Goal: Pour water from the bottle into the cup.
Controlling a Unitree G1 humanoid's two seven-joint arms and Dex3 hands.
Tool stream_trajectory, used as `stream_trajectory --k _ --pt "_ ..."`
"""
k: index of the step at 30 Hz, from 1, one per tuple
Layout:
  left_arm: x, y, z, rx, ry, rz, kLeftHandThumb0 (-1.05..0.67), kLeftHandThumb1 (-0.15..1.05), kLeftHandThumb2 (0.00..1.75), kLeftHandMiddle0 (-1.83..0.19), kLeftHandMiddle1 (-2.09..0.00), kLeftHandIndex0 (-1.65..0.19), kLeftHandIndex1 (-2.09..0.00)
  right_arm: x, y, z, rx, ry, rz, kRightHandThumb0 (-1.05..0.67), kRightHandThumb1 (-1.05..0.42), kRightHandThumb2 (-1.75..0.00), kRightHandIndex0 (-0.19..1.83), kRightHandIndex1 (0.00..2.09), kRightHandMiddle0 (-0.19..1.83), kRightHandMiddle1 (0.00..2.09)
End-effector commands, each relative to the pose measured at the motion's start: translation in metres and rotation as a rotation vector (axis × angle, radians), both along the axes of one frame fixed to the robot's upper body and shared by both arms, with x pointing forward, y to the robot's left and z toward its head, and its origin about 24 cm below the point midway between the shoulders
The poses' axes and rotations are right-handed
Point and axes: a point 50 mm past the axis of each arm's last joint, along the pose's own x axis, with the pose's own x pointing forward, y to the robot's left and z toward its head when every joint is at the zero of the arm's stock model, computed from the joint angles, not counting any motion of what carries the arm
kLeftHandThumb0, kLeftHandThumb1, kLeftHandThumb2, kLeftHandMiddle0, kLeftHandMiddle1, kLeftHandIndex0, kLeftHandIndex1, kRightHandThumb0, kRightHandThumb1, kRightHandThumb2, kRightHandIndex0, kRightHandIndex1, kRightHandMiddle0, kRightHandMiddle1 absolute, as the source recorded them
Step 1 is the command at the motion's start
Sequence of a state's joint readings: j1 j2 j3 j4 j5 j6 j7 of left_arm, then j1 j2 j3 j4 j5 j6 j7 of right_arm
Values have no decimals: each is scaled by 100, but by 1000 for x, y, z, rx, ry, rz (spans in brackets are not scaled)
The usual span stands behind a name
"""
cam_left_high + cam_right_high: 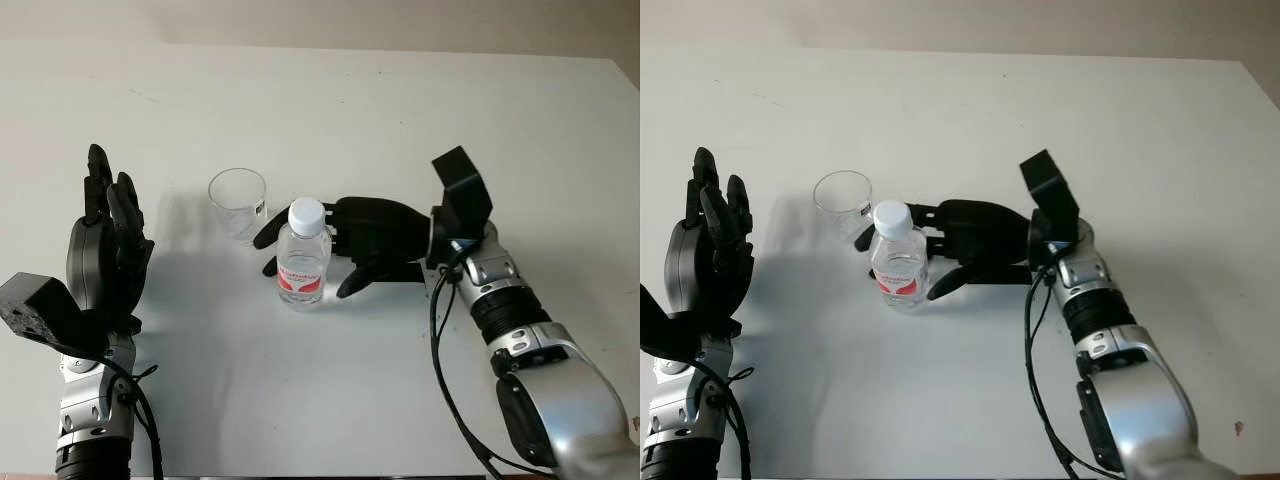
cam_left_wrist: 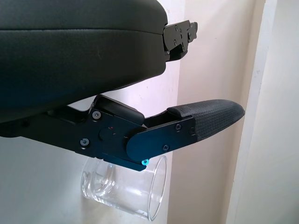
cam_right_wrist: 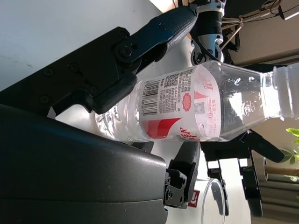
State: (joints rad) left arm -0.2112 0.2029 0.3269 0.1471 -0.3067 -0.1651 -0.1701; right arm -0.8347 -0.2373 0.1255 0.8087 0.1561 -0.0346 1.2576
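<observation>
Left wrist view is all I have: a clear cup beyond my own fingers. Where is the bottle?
Observer: The bottle stands upright on the table, just right of the cup and a little nearer the robot.
Operator: Is the right hand on it?
Observer: The right hand is around the bottle from the right, fingers on both sides; the right wrist view shows the bottle between them.
Operator: Cap off?
Observer: No, the white cap is on.
Operator: And my hand?
Observer: The left hand is open, raised at the table's left, apart from the cup.
</observation>
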Motion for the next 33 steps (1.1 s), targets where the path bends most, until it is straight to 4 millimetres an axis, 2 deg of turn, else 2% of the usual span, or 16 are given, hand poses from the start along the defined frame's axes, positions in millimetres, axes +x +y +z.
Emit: stream_trajectory --k 1,12,20,22,28,29,31,33 --pt "0 -1 -1 -2 0 -2 -79 105 71 18 -6 19 0 -3 5 -2 1 -4 22 -78 -72 -5 6 92 -8 108" --pt "1 -2 -1 -19 -1 0 -79 105 69 17 -5 19 -1 -8 22 -10 34 33 86 -79 -75 -6 2 86 -13 108" --pt "1 -2 -2 -21 1 -1 -79 105 69 17 -5 19 -2 -14 36 -25 82 74 67 -78 -71 -5 8 90 -7 113" --pt "1 -3 -2 -21 2 0 -79 105 69 17 -5 19 -2 -15 40 -29 97 78 50 -76 -71 -5 11 102 -5 125" --pt "1 -3 -3 -25 0 0 -80 105 68 18 -5 19 -2 -19 49 -38 121 86 -4 -59 -69 -5 16 180 8 194" --pt "1 -3 -3 -27 -2 0 -79 105 68 17 -5 19 -2 -20 50 -39 125 86 -13 -52 -70 -6 23 197 16 203" --pt "1 -4 -3 -29 -4 1 -79 105 68 17 -5 19 -2 -20 52 -40 120 72 -27 -44 -72 -6 44 206 32 208" --pt "1 -3 -3 -29 -5 -1 -79 105 68 17 -5 19 -2 -21 52 -39 105 17 -46 -39 -76 -6 92 209 72 209"
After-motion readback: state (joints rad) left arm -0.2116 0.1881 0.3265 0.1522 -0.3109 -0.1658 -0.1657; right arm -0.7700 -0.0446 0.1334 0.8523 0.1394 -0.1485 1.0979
